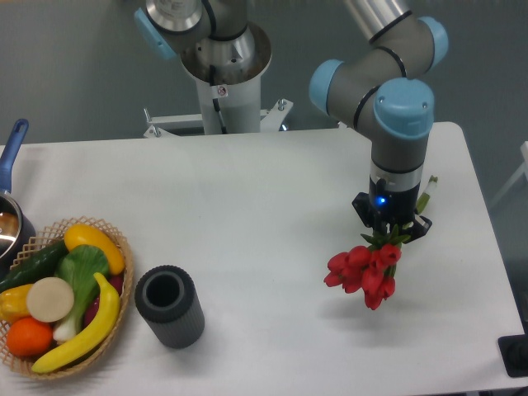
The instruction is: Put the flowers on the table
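Observation:
A bunch of red flowers (363,271) with green stems hangs at the right side of the white table (264,247). My gripper (389,232) is directly above the blooms and is shut on the stems, which pass up through it; a green stem end pokes out behind the wrist. The blooms hang low, close to the tabletop; I cannot tell whether they touch it.
A dark grey cylindrical vase (170,306) stands left of the middle near the front. A wicker basket (111,346) with toy fruit and vegetables sits at the front left. A pot with a blue handle (11,148) is at the left edge.

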